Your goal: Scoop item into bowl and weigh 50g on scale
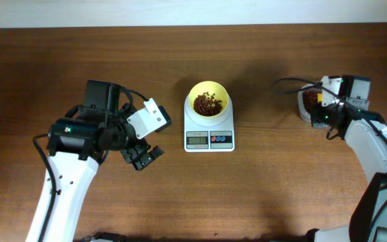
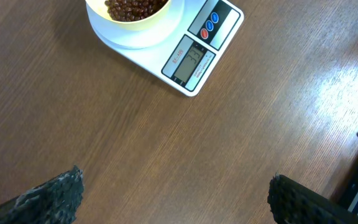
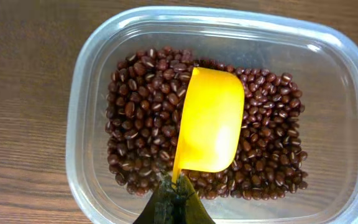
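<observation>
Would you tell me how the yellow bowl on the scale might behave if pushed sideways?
The bowl looks like thin plastic holding few beans, so it is probably light. It sits loose on the smooth scale, so a push would likely slide it off rather than tip it.

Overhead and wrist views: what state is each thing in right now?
bowl, on the scale, partly filled with beans
scale, display on, digits unreadable
container, lidless, beans inside
scoop, gripped, no beans on it
left gripper, open, empty
right gripper, shut on scoop
</observation>
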Motion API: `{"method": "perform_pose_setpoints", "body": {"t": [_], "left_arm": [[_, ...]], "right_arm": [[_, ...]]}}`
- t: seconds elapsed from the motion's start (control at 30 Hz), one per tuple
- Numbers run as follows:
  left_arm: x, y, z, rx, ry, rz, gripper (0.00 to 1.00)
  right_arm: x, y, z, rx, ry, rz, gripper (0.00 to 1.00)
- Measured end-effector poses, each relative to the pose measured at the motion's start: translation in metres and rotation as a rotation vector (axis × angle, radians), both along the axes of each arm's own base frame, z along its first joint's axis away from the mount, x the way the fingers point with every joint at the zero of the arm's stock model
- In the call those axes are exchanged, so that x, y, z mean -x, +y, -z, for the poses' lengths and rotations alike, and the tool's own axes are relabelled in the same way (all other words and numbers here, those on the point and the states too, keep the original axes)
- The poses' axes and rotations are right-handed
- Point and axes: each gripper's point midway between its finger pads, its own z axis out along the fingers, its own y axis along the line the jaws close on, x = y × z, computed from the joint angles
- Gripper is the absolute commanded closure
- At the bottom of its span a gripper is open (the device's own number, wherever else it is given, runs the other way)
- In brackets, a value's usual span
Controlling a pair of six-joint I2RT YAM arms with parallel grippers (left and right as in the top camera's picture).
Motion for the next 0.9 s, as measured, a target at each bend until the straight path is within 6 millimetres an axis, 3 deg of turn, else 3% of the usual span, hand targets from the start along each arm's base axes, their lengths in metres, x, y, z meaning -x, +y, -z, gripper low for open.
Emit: {"method": "perform_pose_setpoints", "body": {"t": [0.2, 0.47, 0.9], "left_arm": [[0.0, 0.0, 0.0, 0.0, 0.0, 0.0, 0.01], [0.0, 0.0, 0.0, 0.0, 0.0, 0.0, 0.01], [0.0, 0.0, 0.0, 0.0, 0.0, 0.0, 0.01]], "right_arm": [[0.009, -0.017, -0.005, -0.291, -0.032, 0.16, 0.96], [0.015, -0.041, -0.017, -0.491, -0.096, 0.254, 0.96], [0.011, -0.033, -0.025, -0.59, -0.116, 0.268, 0.96]]}}
